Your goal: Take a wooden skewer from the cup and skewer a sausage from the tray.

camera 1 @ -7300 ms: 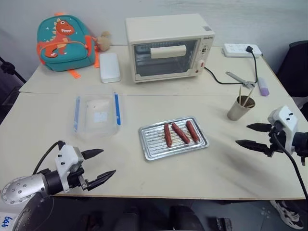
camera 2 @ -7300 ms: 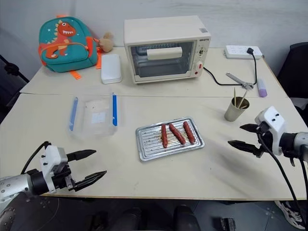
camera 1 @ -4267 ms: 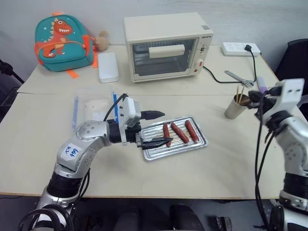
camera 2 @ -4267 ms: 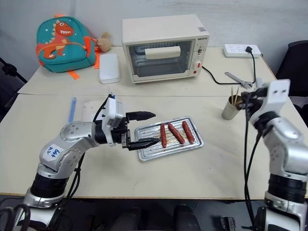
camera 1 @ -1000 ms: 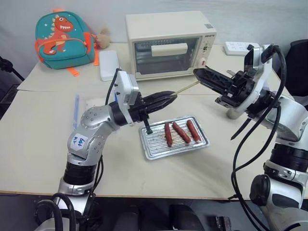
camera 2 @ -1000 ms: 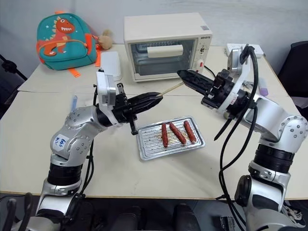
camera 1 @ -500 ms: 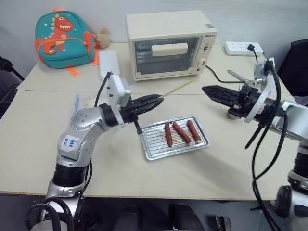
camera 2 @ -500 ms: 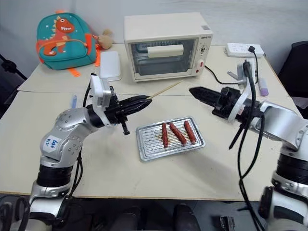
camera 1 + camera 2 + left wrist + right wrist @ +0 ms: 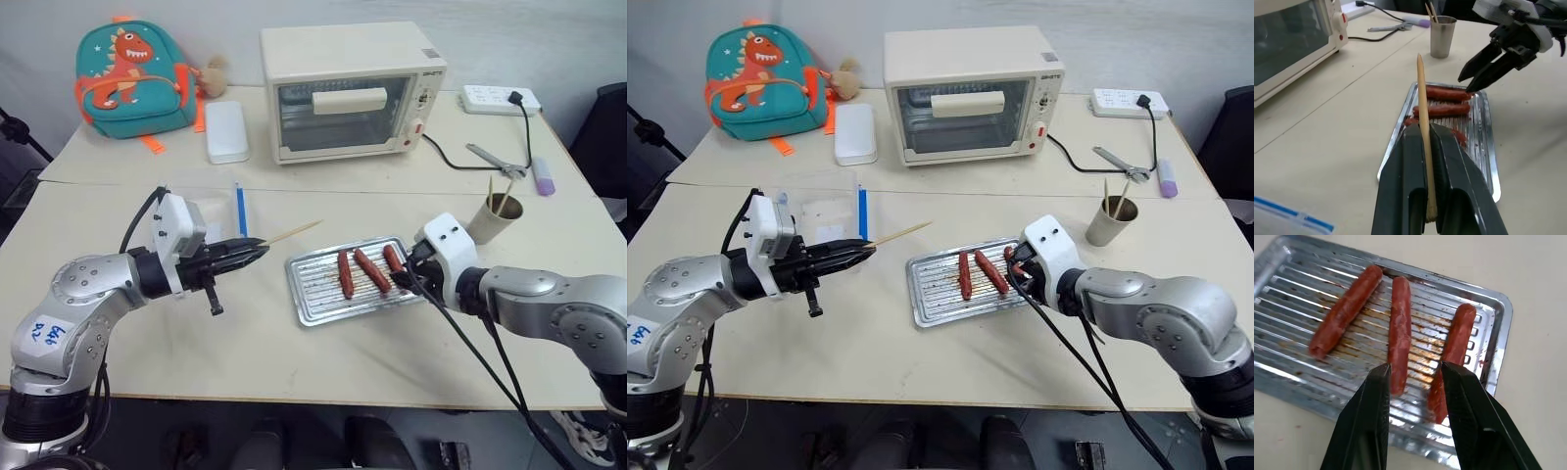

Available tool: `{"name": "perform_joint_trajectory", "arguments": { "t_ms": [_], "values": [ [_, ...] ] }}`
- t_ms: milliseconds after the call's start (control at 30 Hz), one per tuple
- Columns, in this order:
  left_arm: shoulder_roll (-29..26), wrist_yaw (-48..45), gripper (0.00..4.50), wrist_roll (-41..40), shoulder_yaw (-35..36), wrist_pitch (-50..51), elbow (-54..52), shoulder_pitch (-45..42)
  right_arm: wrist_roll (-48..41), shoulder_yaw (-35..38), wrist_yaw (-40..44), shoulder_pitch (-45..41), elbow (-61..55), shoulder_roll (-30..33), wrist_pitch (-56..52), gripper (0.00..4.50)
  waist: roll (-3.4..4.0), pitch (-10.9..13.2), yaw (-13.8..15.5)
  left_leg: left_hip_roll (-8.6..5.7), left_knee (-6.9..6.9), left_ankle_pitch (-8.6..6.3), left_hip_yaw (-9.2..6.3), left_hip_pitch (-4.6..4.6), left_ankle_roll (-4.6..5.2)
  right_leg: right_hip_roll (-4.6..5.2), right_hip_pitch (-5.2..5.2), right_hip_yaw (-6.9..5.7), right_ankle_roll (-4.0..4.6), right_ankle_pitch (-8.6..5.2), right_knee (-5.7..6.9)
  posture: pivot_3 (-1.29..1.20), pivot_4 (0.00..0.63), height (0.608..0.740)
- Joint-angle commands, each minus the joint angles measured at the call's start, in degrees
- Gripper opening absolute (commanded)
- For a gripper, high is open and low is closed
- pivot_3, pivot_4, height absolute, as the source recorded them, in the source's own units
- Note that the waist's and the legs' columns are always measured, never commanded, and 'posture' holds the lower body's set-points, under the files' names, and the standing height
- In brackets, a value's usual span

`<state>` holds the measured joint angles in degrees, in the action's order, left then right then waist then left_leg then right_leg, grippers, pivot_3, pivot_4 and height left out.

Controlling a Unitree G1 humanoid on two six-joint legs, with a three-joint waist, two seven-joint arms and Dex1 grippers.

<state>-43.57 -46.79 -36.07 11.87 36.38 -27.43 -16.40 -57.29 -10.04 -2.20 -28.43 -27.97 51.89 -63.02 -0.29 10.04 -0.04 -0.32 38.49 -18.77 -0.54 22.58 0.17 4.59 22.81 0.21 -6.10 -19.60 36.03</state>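
Head view: left gripper (image 9: pixel 257 249), clamped on skewer (image 9: pixel 294 231), left of tray (image 9: pixel 312 305); cup (image 9: pixel 487 222) far right on bench (image 9: pixel 294 362). Left wrist view: skewer points toward sausages (image 9: pixel 1442 110). Right wrist view: right gripper (image 9: pixel 1415 368), fingers apart, above tray. No writing legible.

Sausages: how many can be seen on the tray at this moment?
3, side by side on the tray: one sausage nearest the left arm, one in the middle, one nearest the cup. None seems hidden.
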Motion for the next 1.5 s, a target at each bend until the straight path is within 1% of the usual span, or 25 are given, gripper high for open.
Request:
{"name": "perform_joint_trajectory", "arguments": {
  "t_ms": [33,233,333,433,567,867,1133,1167,1367,1467,1500],
  "values": [
    [-0.89,0.19,0.0,-1.88,1.46,0.4,-3.03,-0.16,8.01,-0.77,3.47,-1.17,1.29,-1.33,3.01,1.67,0.0,0.0,-0.01,-0.01,-0.04,0.0,0.01,0.0,0.0,0.01,0.0,0.0,0.0,0.0,-0.03,0.0,0.15,0.74],
    [-0.56,1.66,0.0,-2.24,1.13,1.13,-4.28,-0.63,16.26,-1.84,5.63,-1.81,4.06,-6.3,2.77,1.67,0.0,0.0,-0.27,-0.01,-0.34,0.09,0.01,-0.11,-0.15,-0.05,0.02,-0.03,0.0,0.0,-0.01,0.0,0.15,0.74],
    [-0.43,1.98,0.0,-2.4,1.09,1.33,-4.71,-0.72,17.96,-0.72,5.56,-1.66,4.59,-9.73,1.17,1.67,0.0,0.0,-0.28,-0.01,-0.35,0.11,0.03,-0.15,-0.18,-0.06,0.02,-0.01,0.0,0.0,0.04,0.0,0.15,0.74],
    [-0.52,1.97,0.0,-2.24,1.12,1.12,-4.48,-0.72,19.99,-0.19,6.24,-1.5,4.37,-11.36,0.02,1.67,0.0,0.0,-0.23,-0.01,-0.32,0.12,0.04,-0.16,-0.19,-0.06,0.02,0.0,0.01,0.0,0.07,0.0,0.15,0.74],
    [-0.4,2.21,0.0,-2.21,0.84,1.01,-4.2,-1.2,22.66,-0.31,7.21,-0.77,4.2,-12.38,-0.9,1.67,0.0,0.0,-0.22,-0.02,-0.32,0.12,0.04,-0.17,-0.19,-0.06,0.02,-0.01,0.01,0.0,0.32,0.0,0.15,0.74],
    [-0.01,2.5,0.0,-2.1,0.33,0.76,-3.81,-1.85,27.24,0.55,9.34,1.64,3.63,-13.59,-2.39,1.67,0.0,0.0,-0.28,-0.03,-0.31,0.12,0.06,-0.2,-0.2,-0.07,0.02,0.01,0.01,0.0,0.42,0.0,0.15,0.74],
    [0.21,2.44,0.0,-1.89,-0.21,0.34,-3.13,-2.72,30.3,0.98,11.44,1.55,4.8,-15.42,-1.85,1.67,0.0,0.0,-0.31,-0.03,-0.31,0.13,0.08,-0.24,-0.21,-0.1,0.01,0.03,0.01,0.0,0.47,0.0,0.15,0.74],
    [0.2,2.4,0.0,-1.88,-0.23,0.3,-3.07,-2.77,30.62,1.04,11.7,1.55,4.83,-15.63,-1.89,1.29,0.0,0.0,-0.33,-0.03,-0.3,0.13,0.09,-0.24,-0.21,-0.1,0.01,0.04,0.01,0.0,0.47,0.0,0.15,0.74],
    [0.12,2.0,0.0,-1.8,-0.12,-0.21,-2.47,-2.78,32.2,1.08,13.27,1.74,5.32,-16.82,-2.26,1.29,0.0,0.0,-0.41,-0.03,-0.3,0.13,0.1,-0.26,-0.21,-0.11,0.02,0.05,0.01,0.0,0.49,0.0,0.15,0.74],
    [0.01,1.78,0.0,-1.79,-0.08,-0.46,-2.22,-2.67,32.96,1.22,13.95,1.76,5.53,-17.46,-2.07,0.78,0.0,0.0,-0.47,-0.03,-0.3,0.13,0.11,-0.28,-0.21,-0.12,0.01,0.06,0.01,0.0,0.5,0.0,0.15,0.74],
    [-0.02,1.71,0.0,-1.81,-0.09,-0.52,-2.17,-2.63,33.23,1.28,14.03,1.77,5.54,-17.63,-2.12,0.45,0.0,0.0,-0.49,-0.03,-0.3,0.13,0.11,-0.28,-0.21,-0.12,0.02,0.06,0.01,0.0,0.51,0.0,0.15,0.74]
  ]
}}
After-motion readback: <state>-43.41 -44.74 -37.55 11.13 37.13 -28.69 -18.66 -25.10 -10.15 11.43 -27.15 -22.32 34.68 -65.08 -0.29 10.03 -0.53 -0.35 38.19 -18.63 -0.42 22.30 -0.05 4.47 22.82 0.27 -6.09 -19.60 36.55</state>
